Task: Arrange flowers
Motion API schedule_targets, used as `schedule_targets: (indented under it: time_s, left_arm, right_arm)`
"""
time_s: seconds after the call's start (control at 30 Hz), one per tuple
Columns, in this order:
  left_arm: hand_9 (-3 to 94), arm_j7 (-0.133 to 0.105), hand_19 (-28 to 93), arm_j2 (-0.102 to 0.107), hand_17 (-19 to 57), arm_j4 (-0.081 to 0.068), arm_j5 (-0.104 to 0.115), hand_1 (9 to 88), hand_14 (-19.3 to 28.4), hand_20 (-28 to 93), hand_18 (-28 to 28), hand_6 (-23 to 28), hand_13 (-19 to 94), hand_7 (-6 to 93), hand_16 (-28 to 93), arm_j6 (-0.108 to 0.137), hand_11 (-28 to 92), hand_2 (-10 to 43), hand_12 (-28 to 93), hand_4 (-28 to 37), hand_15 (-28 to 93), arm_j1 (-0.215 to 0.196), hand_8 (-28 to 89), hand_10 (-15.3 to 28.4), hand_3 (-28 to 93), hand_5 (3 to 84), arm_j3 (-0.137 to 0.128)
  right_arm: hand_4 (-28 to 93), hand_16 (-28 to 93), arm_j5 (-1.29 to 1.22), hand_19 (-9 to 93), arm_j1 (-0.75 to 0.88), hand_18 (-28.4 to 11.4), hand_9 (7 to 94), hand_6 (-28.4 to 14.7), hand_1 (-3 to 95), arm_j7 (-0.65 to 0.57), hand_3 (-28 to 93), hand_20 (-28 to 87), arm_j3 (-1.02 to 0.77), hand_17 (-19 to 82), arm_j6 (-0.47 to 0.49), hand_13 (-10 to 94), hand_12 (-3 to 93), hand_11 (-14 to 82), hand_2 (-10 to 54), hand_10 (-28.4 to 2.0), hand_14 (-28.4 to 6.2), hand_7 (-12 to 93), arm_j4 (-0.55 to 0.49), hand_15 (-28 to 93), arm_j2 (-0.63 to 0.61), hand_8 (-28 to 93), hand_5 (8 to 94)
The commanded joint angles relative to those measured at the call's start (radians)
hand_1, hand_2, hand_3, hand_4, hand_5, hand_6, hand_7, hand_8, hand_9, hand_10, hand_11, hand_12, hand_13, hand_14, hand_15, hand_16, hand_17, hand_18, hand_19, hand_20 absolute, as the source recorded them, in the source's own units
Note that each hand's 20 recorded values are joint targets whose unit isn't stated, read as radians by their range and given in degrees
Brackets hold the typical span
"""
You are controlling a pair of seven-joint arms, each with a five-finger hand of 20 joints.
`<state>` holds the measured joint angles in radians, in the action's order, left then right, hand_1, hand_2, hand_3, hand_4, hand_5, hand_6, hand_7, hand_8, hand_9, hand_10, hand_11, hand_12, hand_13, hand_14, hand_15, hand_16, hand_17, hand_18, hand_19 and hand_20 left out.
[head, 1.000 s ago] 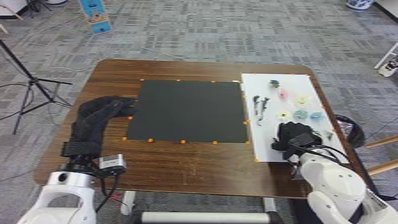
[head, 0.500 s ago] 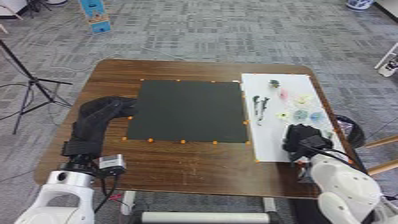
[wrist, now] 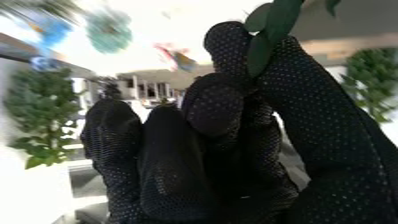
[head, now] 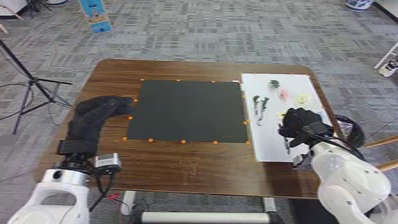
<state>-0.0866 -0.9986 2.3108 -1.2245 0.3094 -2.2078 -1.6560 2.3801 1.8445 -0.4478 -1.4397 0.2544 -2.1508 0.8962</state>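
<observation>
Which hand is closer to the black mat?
Left. The left hand is at the left edge of the mat; the right hand is past its right edge, over white paper.

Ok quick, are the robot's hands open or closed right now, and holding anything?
Left hand: nearly closed.
Right hand: closed, looks like it's pinching some green leaves.

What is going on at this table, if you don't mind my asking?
A robot is in the middle of arranging flowers. Its right hand is over the white sheet and seems to have some green leaves pinched in its fingers. Farther up that sheet lie a pink flower and some dark green sprigs. The left hand is by the left edge of the black mat, away from the flowers.
</observation>
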Motion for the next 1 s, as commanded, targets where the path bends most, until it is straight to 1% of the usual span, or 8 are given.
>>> schedule_targets:
  time_s: [0.03, 0.07, 0.17, 0.47, 0.63, 0.73, 0.83, 1.0]
  left_arm:
    - [51.0, -0.038, 7, 0.05, 6.5, -0.041, 0.029, 18.0, 15.4, 20, 10.1, 2.1, 35, 18.9, 4, 0.172, 26, 1.9, 19, -26.9, 21, -0.028, -7, 13.4, 71, 52.1, -0.075]
    - [50.6, -0.043, 5, 0.056, 6.2, -0.045, 0.033, 16.3, 15.0, 19, 9.1, 2.1, 34, 17.2, 3, 0.195, 24, 3.5, 18, -27.7, 17, -0.026, -7, 13.4, 71, 50.7, -0.079]
    - [49.9, -0.045, 3, 0.068, 5.3, -0.053, 0.049, 14.6, 13.3, 18, 7.2, 2.6, 32, 14.4, 3, 0.21, 22, 6.0, 17, -28.2, 11, -0.023, -7, 13.4, 71, 49.0, -0.099]
    - [49.0, -0.037, 2, 0.08, 4.9, -0.058, 0.037, 14.4, 12.4, 17, 5.5, 3.1, 31, 13.7, 3, 0.206, 21, 7.2, 16, -28.3, 9, -0.038, -7, 13.2, 72, 49.2, -0.125]
    - [49.1, -0.031, 2, 0.092, 5.1, -0.094, 0.05, 15.1, 12.1, 16, 5.4, 3.2, 31, 13.7, 2, 0.207, 22, 9.5, 16, -28.3, 9, -0.032, -7, 13.1, 72, 49.6, -0.115]
    - [49.2, -0.012, 2, 0.1, 5.5, -0.115, 0.033, 16.2, 11.9, 16, 5.3, 3.2, 31, 13.9, 2, 0.213, 22, 13.1, 16, -28.3, 9, -0.018, -7, 13.0, 71, 49.8, -0.094]
    - [50.0, -0.009, 3, 0.101, 5.9, -0.12, 0.027, 17.7, 11.9, 17, 5.5, 3.1, 32, 14.5, 2, 0.202, 22, 18.5, 16, -28.3, 9, -0.036, -7, 13.3, 71, 50.3, -0.097]
    - [50.2, -0.015, 3, 0.097, 6.2, -0.134, 0.032, 19.5, 12.0, 17, 5.5, 3.2, 33, 15.1, 2, 0.195, 23, 20.0, 15, -28.3, 9, -0.03, -7, 13.3, 70, 50.4, -0.073]
  right_arm:
    - [-3, 58, -0.044, 93, -0.205, -26.1, 82.6, 0.3, 50.2, -0.02, 59, 64, 0.108, 49, 0.017, 81, 49.2, 52.3, -2.5, -12.0, -11.3, 34, -0.017, 81, 0.024, 37, 74.7]
    - [-3, 58, -0.043, 93, -0.234, -26.1, 82.7, 0.3, 50.2, -0.022, 59, 64, 0.132, 50, 0.01, 81, 49.2, 52.3, -2.7, -11.9, -11.2, 34, -0.015, 81, 0.026, 37, 74.8]
    - [-3, 58, -0.045, 93, -0.315, -25.6, 83.1, 0.3, 49.9, -0.028, 60, 64, 0.19, 50, 0.042, 81, 49.2, 52.3, -3.0, -11.6, -10.9, 33, -0.009, 81, 0.057, 37, 75.2]
    - [-3, 59, -0.054, 93, -0.468, -25.1, 83.9, 0.3, 50.2, -0.044, 60, 65, 0.357, 52, 0.097, 82, 49.2, 52.0, -3.7, -11.3, -10.2, 32, 0.044, 81, 0.193, 38, 76.4]
    - [-2, 59, -0.03, 93, -0.519, -25.0, 84.4, 0.3, 50.5, -0.036, 60, 65, 0.42, 52, 0.109, 83, 49.1, 51.7, -3.9, -11.2, -10.0, 32, 0.12, 80, 0.31, 39, 76.5]
    - [-2, 59, -0.001, 93, -0.546, -25.1, 84.5, 0.3, 50.6, -0.013, 60, 65, 0.443, 53, 0.112, 83, 49.1, 51.6, -3.9, -11.0, -10.0, 32, 0.178, 80, 0.368, 39, 76.6]
    - [-3, 59, 0.012, 93, -0.567, -24.9, 84.7, 0.4, 50.8, -0.007, 60, 65, 0.476, 53, 0.107, 83, 49.0, 51.6, -3.7, -11.0, -9.9, 32, 0.219, 80, 0.4, 39, 76.7]
    - [-2, 59, 0.07, 93, -0.582, -24.8, 84.7, 0.5, 50.8, 0.021, 60, 65, 0.5, 53, 0.101, 83, 49.0, 51.7, -3.7, -10.8, -9.8, 32, 0.292, 80, 0.463, 39, 76.7]
